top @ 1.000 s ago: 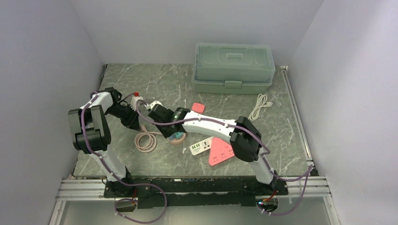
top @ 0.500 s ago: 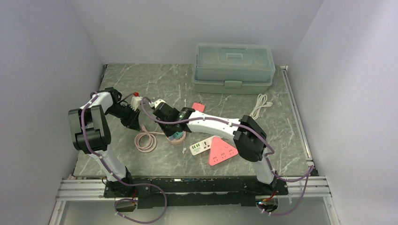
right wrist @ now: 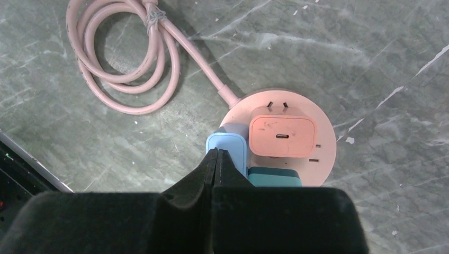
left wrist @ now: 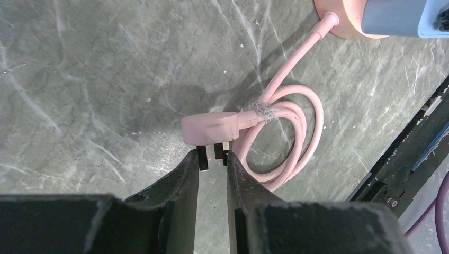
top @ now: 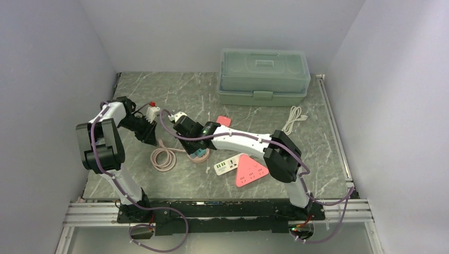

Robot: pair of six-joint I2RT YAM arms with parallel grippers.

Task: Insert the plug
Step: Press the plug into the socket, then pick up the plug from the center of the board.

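Left end effector [left wrist: 213, 159] is clenched narrow on the metal prongs of the plug [left wrist: 209, 127], which sits at 12 o'clock of its tips. The plug is pale pink, flat and angular, over the grey marbled counter [left wrist: 79, 79]. Its pink cord [left wrist: 296, 137] coils at 3 o'clock, tied with wire, then runs to a round pink socket [left wrist: 339, 24] at 1 o'clock. Right end effector [right wrist: 216, 156] is fully clenched and empty, its tips at a blue adapter [right wrist: 233, 148] on that socket.

Both arms [top: 238, 142] have white shells, black joint blocks, looping purple cables [top: 328, 201] and matte black fingers [left wrist: 182, 185].
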